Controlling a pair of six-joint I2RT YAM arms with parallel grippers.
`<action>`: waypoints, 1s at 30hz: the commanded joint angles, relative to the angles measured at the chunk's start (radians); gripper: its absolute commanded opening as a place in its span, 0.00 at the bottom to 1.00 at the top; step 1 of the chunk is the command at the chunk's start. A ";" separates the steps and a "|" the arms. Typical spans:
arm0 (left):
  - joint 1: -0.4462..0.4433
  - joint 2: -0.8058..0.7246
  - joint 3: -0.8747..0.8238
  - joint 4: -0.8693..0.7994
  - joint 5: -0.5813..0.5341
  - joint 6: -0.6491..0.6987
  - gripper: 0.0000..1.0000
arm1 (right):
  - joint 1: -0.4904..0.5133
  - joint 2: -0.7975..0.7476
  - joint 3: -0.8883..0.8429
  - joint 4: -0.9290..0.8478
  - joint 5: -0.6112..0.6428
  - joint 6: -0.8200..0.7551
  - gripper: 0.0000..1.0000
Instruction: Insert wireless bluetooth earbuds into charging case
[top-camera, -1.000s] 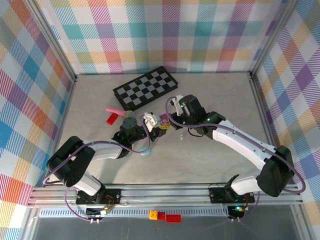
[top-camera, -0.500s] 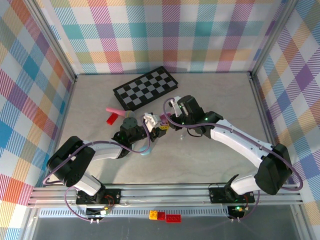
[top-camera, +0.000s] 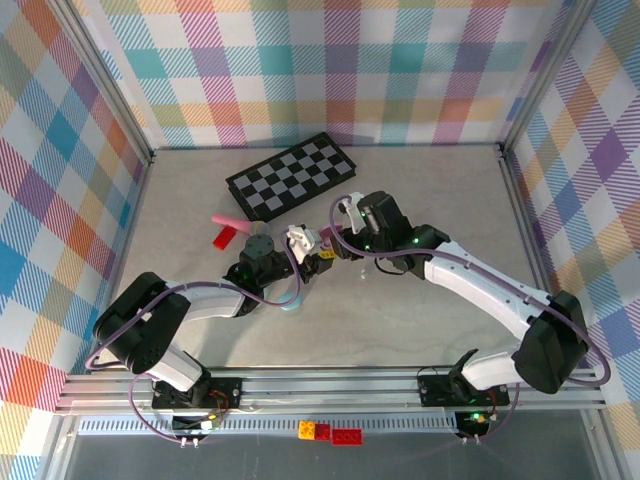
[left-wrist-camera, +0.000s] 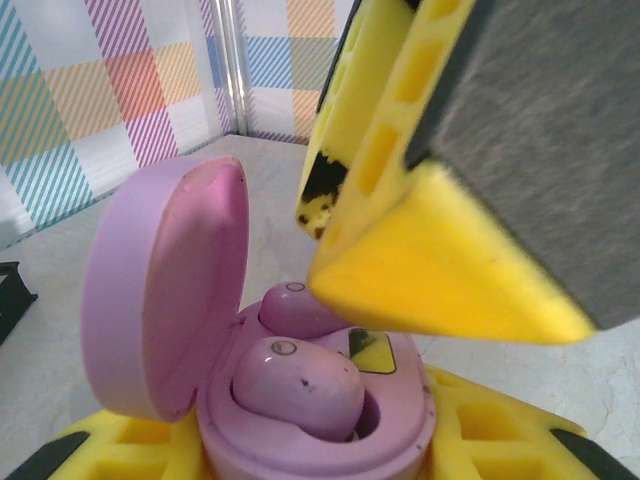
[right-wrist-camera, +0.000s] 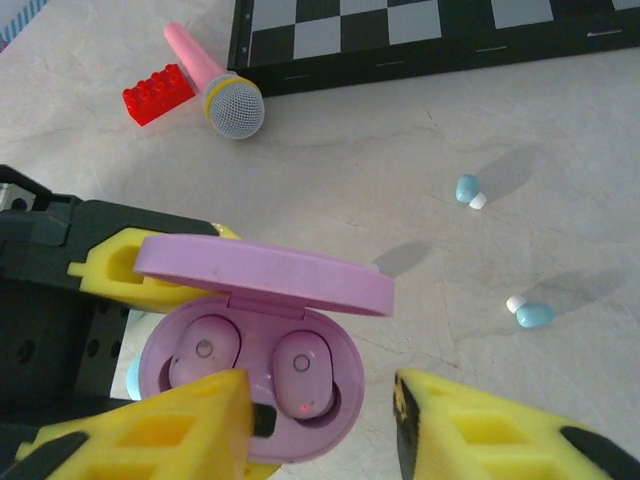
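Left gripper (top-camera: 303, 243) clamped on charging case (right-wrist-camera: 250, 400), lid (right-wrist-camera: 262, 275) up. Two pink earbuds (right-wrist-camera: 303, 372) seated in wells. Right gripper (right-wrist-camera: 320, 430) jaws apart, empty, at case's 6 o'clock. Blue buds (right-wrist-camera: 467, 190) loose on table (right-wrist-camera: 400, 120), 2 o'clock. Judgement: buds light, hard, slick; pinch across body.

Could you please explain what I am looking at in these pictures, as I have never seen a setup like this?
These are two robot arms bolted to a table, each ending in a two-finger gripper. One picture looks down from above; the other two come from cameras on each wrist. The left gripper is shut on an open purple charging case with two pink earbuds seated inside. The right gripper hovers over it, jaws open, holding nothing. On the table lie two loose blue earbuds, a chessboard, a pink toy microphone and a red brick.
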 joint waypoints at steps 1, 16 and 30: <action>0.011 -0.009 -0.006 0.063 0.001 -0.004 0.28 | 0.006 -0.058 -0.025 0.044 -0.011 0.020 0.48; 0.012 -0.006 -0.040 0.145 0.032 0.012 0.28 | -0.111 -0.030 0.067 0.088 -0.238 0.220 0.62; 0.011 -0.057 -0.027 0.093 0.017 -0.006 0.28 | -0.111 0.092 0.191 -0.094 -0.176 0.170 0.71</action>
